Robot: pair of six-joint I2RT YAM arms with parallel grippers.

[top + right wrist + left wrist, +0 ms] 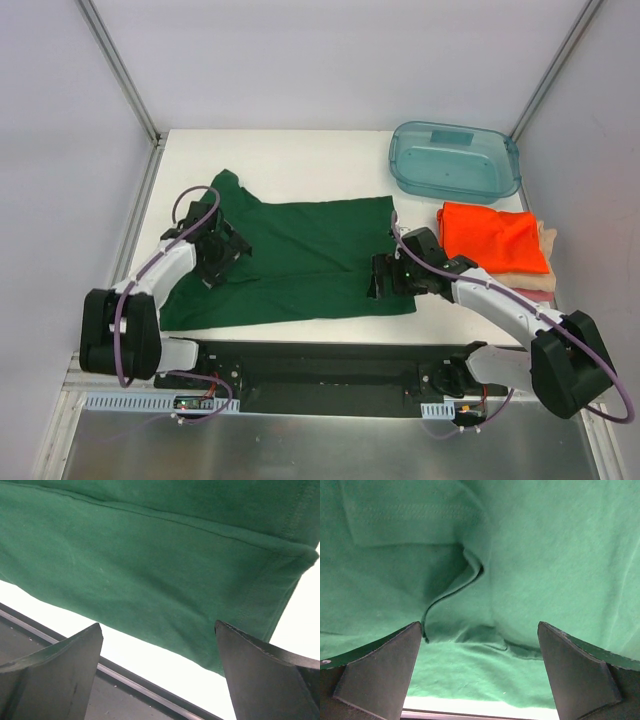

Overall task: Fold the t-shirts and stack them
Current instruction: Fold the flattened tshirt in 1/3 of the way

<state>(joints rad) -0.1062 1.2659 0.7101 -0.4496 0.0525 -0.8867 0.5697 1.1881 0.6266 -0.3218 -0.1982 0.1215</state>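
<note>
Right tool spread over green t-shirt corner.

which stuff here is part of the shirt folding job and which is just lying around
Job:
- green t-shirt, spread flat
- folded stack: orange t-shirt, beige t-shirt, pink t-shirt

Lying about:
- teal tub

Four shirts in all: one green shirt, one orange shirt, one beige shirt and one pink shirt. One tub. One desk. Two arms, each with one claw: left claw, right claw.
</note>
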